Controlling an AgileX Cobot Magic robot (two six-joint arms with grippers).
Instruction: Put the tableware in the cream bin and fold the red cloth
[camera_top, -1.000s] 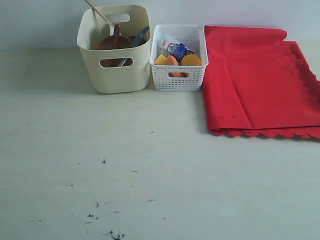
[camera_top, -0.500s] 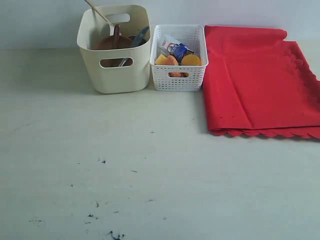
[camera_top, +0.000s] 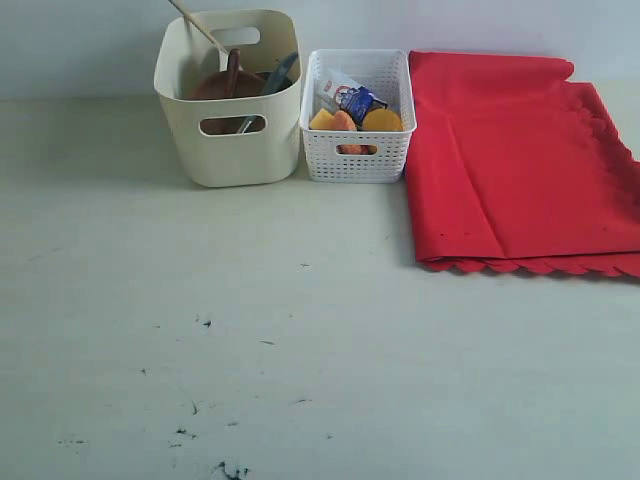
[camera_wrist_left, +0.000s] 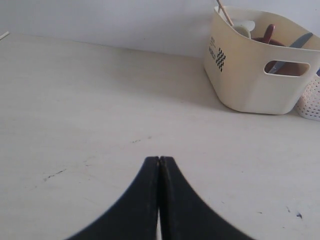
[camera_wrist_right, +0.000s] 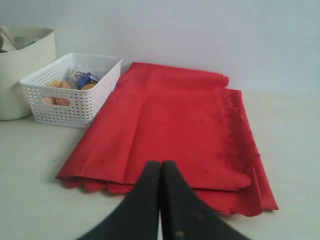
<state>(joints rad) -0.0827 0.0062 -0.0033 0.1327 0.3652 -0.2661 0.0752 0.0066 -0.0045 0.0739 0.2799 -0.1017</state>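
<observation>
Pale, scuffed tabletop runs back to a plain light wall, w/ everything parked along the far side. The cream bin sits far left-of-centre. The white lattice basket is pressed up against its right wall, and the red cloth lies just right of the basket.

The cloth lies flat as a layered rectangle, its scalloped edge along the near side, so the folding looks done, or nearly. More than one layer shows at the near edge in the right wrist view.

Bin contents: the brown plate leans inside. The dark wooden spoon and metal knife stand handle-up against it, and the chopsticks poke out over the far left rim. Standing them upright probably suits a tall, narrow tub. Something pale shows deep in the bin in the left wrist view (bowl or cup, can't tell which).

The basket holds the non-task stuff: the milk carton and yellow and orange food pieces.

Neither arm shows in the exterior view. The left tool has its jaws pressed together on nothing, well short of the bin. The right tool is likewise closed and empty, on the near side of the cloth and apparently not touching it. My read is both are pulled back because little is left to do.
</observation>
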